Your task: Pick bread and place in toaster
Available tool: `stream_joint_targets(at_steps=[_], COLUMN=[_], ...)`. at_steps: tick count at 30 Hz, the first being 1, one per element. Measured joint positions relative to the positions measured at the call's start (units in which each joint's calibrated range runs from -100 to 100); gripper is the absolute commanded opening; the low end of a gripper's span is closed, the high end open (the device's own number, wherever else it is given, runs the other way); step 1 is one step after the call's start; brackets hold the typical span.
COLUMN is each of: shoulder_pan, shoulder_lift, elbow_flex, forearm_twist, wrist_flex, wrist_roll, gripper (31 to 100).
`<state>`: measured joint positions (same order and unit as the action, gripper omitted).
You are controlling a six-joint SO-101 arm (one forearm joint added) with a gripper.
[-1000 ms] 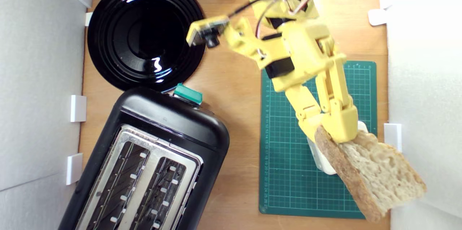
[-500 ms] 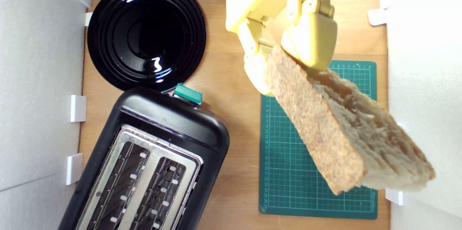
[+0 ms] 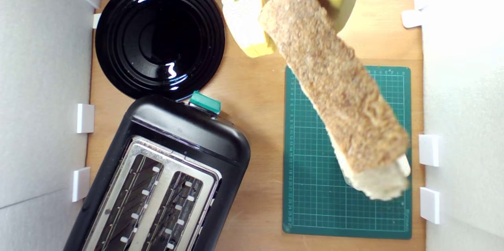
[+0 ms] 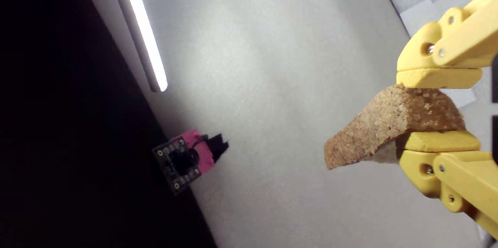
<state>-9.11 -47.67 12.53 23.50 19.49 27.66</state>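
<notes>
— So where is the bread (image 3: 334,85) sitting right now?

— Up in the air, over the green cutting mat (image 3: 311,188), crust side facing the exterior camera. The claw (image 4: 437,109) pinches one end of it; in the wrist view a yellow finger (image 4: 439,78) presses the crust from one side and its partner the other.

— And the toaster (image 3: 165,176)?

— Well apart, toward the exterior view's left, both slots empty, green lever knob (image 3: 204,102) near the black plate (image 3: 159,34).

— How do you reckon the slice handles?

— Light, I'd guess, and fairly stiff: it sticks out from the pinch without sagging. The crust looks grainy, so slipping seems unlikely. The holey crumb is the weak part; squeeze hard and it could crush or tear.

— Is the hold a good one?

— Decent. Held by the end, the long free part can go down into a slot first. But it hangs far from the grip, so a knock against the wire guides could twist it.
</notes>
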Motion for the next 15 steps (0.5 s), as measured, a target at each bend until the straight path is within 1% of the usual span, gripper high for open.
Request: stream_joint_targets(at_steps=[4, 6, 9, 11, 13, 15], shoulder_pan=[0.27, 3.02, 7.87, 9.98, 11.08, 13.36], shoulder_lift=[0.00, 0.00, 0.67, 1.18, 1.51, 1.68], elbow_flex=[-1.02, -1.39, -1.39, -1.39, -1.39, -1.39], forearm_twist=[0.00, -0.09, 0.00, 0.09, 0.00, -0.09], wrist_flex=[5.85, 7.88, 8.81, 8.98, 8.98, 9.32], wrist_roll=[5.90, 8.43, 10.66, 11.75, 12.47, 12.99], gripper=[52.4, 52.4, 52.3, 52.3, 52.3, 52.3])
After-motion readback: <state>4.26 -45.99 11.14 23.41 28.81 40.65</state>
